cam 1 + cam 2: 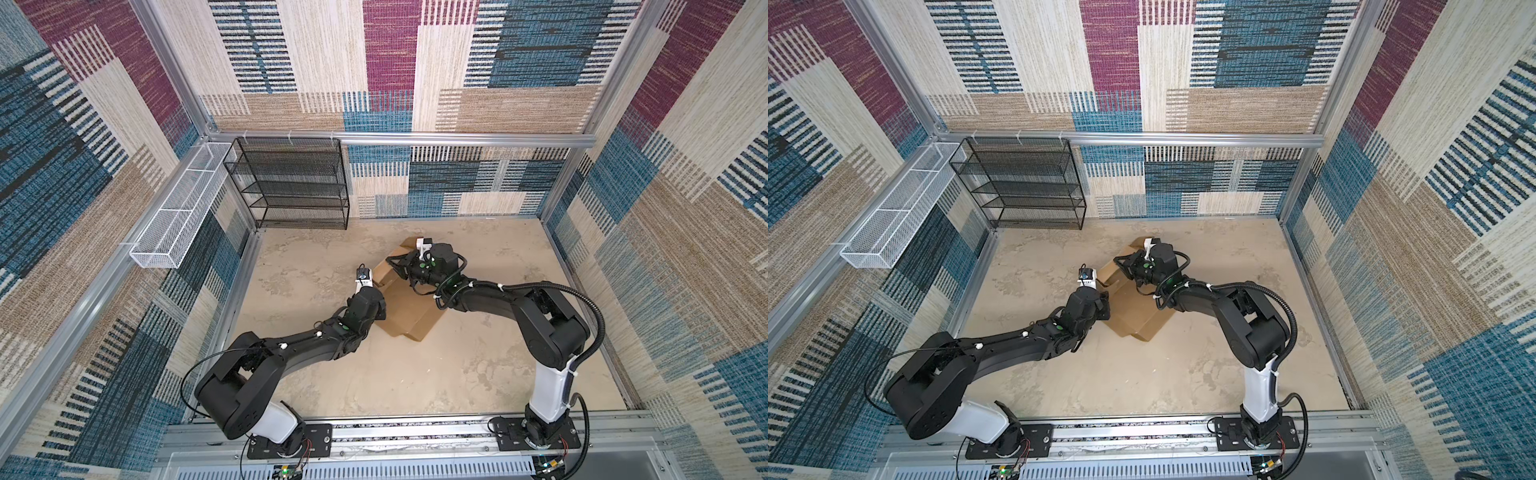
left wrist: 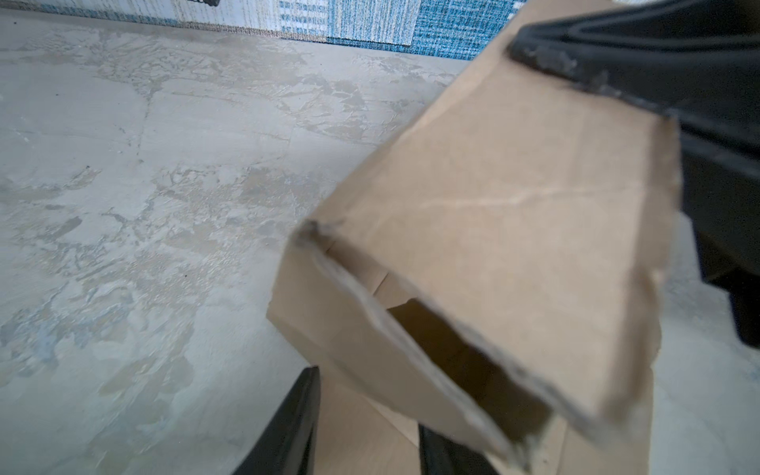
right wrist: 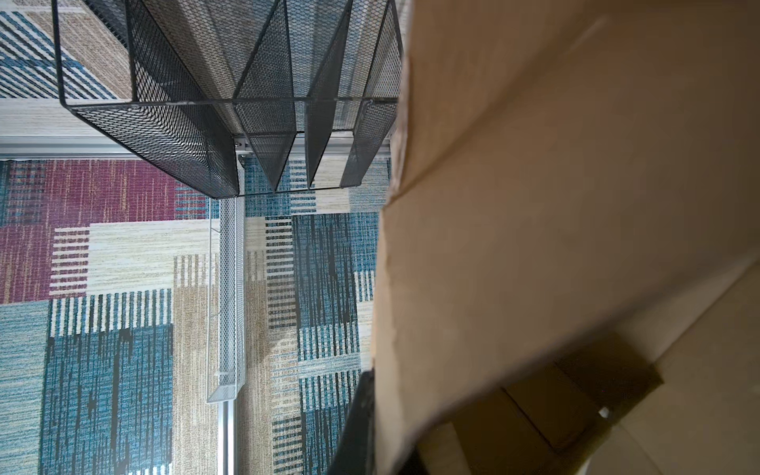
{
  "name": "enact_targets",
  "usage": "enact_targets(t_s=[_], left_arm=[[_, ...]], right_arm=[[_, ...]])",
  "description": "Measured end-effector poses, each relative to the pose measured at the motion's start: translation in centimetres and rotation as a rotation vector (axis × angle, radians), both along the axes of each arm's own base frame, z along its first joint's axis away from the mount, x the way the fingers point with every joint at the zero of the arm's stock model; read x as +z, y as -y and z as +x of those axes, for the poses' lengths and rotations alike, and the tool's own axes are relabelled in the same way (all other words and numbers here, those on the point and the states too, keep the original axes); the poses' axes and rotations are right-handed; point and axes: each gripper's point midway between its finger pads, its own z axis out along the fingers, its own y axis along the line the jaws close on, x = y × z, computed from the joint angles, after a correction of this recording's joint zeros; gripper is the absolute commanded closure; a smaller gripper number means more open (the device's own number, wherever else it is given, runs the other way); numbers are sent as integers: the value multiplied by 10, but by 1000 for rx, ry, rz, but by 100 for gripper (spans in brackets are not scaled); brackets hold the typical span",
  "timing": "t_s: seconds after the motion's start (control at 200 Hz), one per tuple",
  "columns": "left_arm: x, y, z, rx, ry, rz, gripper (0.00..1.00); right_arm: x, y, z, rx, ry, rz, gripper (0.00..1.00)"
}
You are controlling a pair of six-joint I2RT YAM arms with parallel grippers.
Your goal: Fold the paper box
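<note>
Around the paper box (image 1: 409, 316): right pincer (image 1: 395, 268) clamps a flap, left pincer (image 2: 366, 411) gapes.

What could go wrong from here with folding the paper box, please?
The right gripper is shut on a raised flap of the paper box; the flap's worn edge could tear or slip free. The left gripper sits close beside it, so the two might collide if either swings inward.

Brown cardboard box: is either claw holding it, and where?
The right gripper is shut on the plain brown corrugated paper box, pinching the edge of its raised flap. The left gripper stands open, apparently holding nothing.
</note>
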Motion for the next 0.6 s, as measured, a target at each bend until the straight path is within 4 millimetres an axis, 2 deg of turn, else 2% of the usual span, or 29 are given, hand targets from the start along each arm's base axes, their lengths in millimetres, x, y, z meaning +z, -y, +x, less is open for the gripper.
enact_targets(t_s=[0.31, 0.476, 0.601], left_arm=[[-1, -10, -3, 36, 9, 7, 55], [0, -14, -4, 51, 20, 8, 54], [1, -16, -3, 60, 31, 3, 54]], right_arm=[[-4, -6, -3, 10, 4, 10, 96], [2, -18, 1, 24, 15, 16, 85], [9, -27, 1, 39, 21, 13, 81]])
